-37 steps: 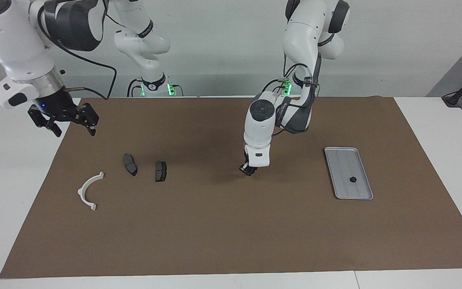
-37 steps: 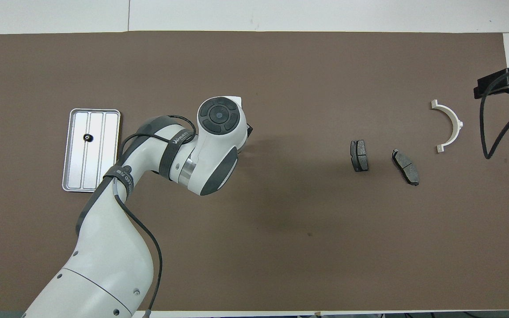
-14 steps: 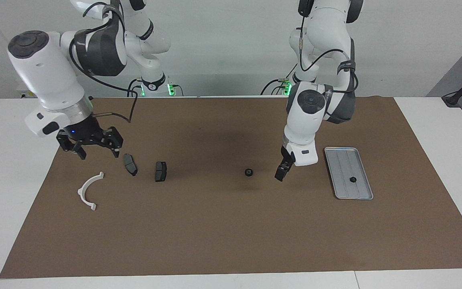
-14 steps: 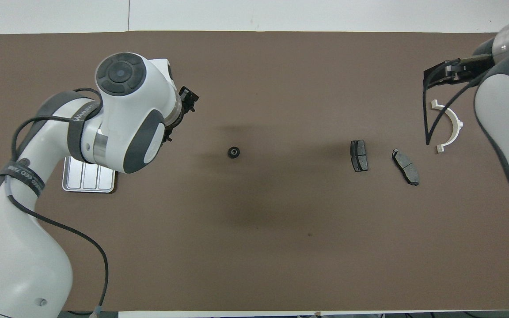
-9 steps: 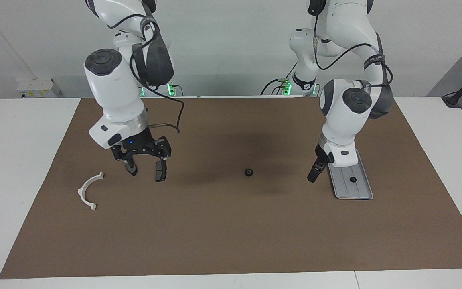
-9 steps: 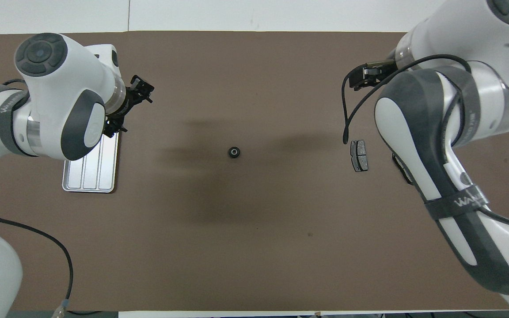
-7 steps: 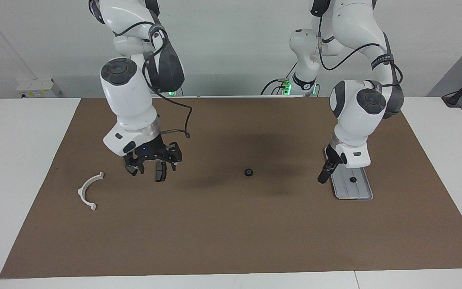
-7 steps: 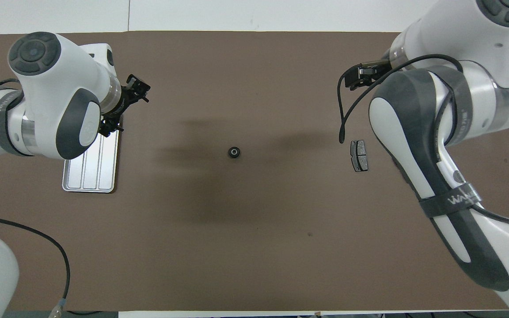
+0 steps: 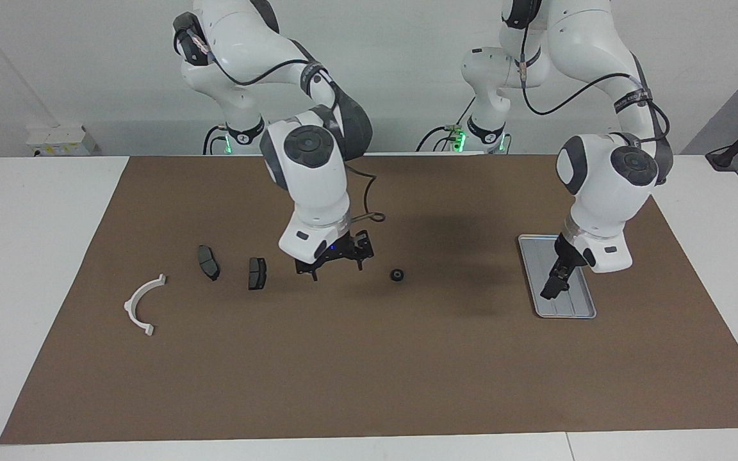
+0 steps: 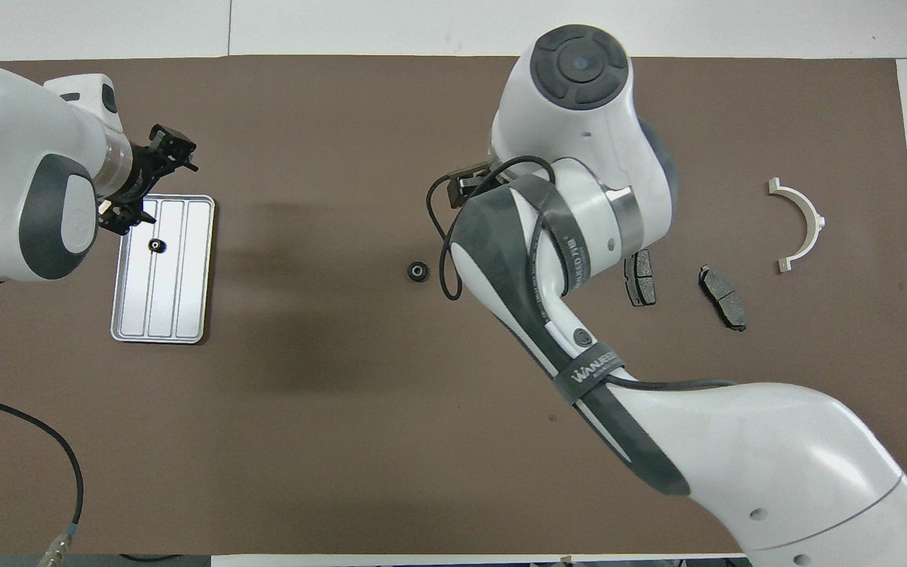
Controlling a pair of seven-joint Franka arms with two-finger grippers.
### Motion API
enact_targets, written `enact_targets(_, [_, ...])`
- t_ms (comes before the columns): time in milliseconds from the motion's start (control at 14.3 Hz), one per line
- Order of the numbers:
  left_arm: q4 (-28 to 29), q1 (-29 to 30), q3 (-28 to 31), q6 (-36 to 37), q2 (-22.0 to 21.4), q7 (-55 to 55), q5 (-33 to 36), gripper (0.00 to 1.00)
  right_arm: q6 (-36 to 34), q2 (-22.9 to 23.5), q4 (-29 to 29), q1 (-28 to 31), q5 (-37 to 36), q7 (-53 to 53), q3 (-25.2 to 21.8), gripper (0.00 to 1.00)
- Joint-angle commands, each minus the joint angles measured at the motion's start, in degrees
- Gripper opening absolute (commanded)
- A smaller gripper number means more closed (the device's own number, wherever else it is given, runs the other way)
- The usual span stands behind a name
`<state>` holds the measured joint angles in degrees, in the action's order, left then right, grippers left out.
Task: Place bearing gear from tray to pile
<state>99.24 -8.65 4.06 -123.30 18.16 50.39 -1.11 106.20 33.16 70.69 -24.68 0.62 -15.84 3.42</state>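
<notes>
One small black bearing gear (image 9: 397, 275) lies on the brown mat mid-table, also in the overhead view (image 10: 417, 271). A second one (image 10: 156, 245) lies in the silver tray (image 9: 539, 256) (image 10: 186, 299). The pile is a white half-ring bracket (image 9: 141, 304) (image 10: 804, 220) and two dark pads (image 9: 208, 262) (image 9: 257, 273). My right gripper (image 9: 337, 267) is open and empty, well above the mat between the nearer pad and the gear on the mat. My left gripper (image 9: 548, 293) hangs well above the tray, above the gear in it.
The brown mat (image 9: 369, 371) covers most of the white table. The right arm's forearm spans the overhead view from the bottom corner to mid-table and hides most of its own gripper (image 10: 465, 183).
The left gripper left one gear on the mat mid-table and moved back over the tray. The right gripper swept from its end of the table, over the pile, toward that gear.
</notes>
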Motion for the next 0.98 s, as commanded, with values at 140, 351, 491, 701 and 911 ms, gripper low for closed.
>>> enact_targets(140, [7.6, 4.9, -0.5, -2.7, -4.0, -19.9, 0.1, 0.99, 4.4, 5.2, -1.8, -4.6, 0.2, -6.6, 0.2, 1.0])
enact_targets(351, [9.0, 7.6, -0.5, -2.6, -4.7, -32.7, 0.1, 1.0, 6.2, 6.7, -1.6, -6.5, 0.3, -8.4, 0.2, 1.0])
enact_targets(491, [9.8, 8.8, -0.5, -3.2, -4.6, -36.8, 0.1, 1.0, 9.4, 7.8, -1.5, -8.0, 0.4, -9.6, 0.2, 1.0])
enact_targets(701, [10.5, 9.8, -0.5, -4.1, -3.2, -44.9, 0.1, 0.77, 10.3, 10.0, -1.5, -9.8, 0.1, -12.0, 0.1, 1.0])
enact_targets(911, [10.6, 9.2, -0.6, -6.2, -1.3, -44.7, 0.1, 0.7, 13.0, 10.1, 0.5, -9.8, -0.5, -12.5, 0.1, 1.0])
